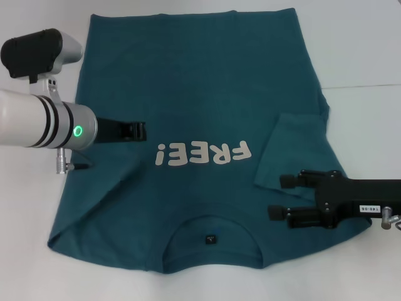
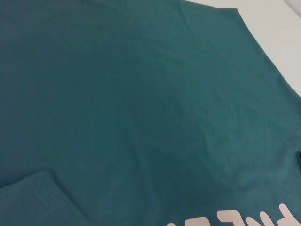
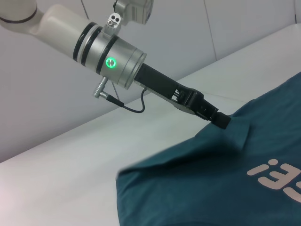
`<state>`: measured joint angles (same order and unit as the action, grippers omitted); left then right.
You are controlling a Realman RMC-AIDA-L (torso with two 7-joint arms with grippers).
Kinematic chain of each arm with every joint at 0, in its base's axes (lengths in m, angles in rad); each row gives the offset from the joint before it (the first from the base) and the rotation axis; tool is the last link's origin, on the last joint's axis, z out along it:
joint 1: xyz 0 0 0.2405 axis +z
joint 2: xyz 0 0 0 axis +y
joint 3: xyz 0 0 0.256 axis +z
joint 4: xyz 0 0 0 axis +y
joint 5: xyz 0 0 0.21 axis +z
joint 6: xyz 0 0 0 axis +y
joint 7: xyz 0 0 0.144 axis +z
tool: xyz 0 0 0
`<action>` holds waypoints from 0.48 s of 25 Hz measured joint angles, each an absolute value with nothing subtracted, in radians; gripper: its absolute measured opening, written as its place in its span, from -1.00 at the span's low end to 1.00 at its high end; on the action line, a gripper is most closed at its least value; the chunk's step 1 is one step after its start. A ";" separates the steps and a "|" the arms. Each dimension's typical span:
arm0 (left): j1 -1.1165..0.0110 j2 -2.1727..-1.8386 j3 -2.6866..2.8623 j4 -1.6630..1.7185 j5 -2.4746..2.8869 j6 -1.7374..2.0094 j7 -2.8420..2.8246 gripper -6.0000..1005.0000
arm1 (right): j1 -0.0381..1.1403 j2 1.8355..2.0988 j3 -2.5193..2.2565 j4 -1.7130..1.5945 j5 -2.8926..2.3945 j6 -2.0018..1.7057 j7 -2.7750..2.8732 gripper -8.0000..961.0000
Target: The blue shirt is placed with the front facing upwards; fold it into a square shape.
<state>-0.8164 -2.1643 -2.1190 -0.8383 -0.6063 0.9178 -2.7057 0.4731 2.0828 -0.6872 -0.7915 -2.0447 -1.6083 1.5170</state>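
Note:
The blue shirt (image 1: 207,94) lies flat on the white table, front up, with its white "FREE!" lettering (image 1: 203,153) across the chest and its collar and dark neck tag (image 1: 211,238) at the near edge. My left gripper (image 1: 139,130) is over the shirt's left side. In the right wrist view the left gripper (image 3: 221,121) is shut on a pinch of fabric drawn up into a small peak. One sleeve (image 1: 288,147) lies folded inward over the body. My right gripper (image 1: 282,197) hovers open over the shirt's near right shoulder.
The white table (image 1: 363,50) surrounds the shirt, with bare surface to the far right and near left. A seam line in the tabletop (image 1: 369,86) runs off to the right. The left wrist view shows only shirt fabric (image 2: 141,94) and a table corner (image 2: 282,28).

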 joint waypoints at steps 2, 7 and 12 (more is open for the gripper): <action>-0.816 -2.164 -2.119 -0.828 -0.614 0.912 -2.700 -0.90 | 0.472 2.083 -0.687 -0.791 -2.044 -1.608 1.517 0.90; -0.822 -2.165 -2.113 -0.809 -0.616 0.899 -2.696 -0.89 | 0.472 2.083 -0.687 -0.791 -2.044 -1.607 1.517 0.90; -0.813 -2.166 -2.100 -0.807 -0.649 0.870 -2.691 -0.89 | 0.472 2.084 -0.687 -0.785 -2.044 -1.606 1.517 0.90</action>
<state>-0.8134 -2.1658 -2.1004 -0.8072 -0.6489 0.8702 -2.6910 0.4721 2.0844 -0.6872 -0.7846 -2.0439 -1.6061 1.5171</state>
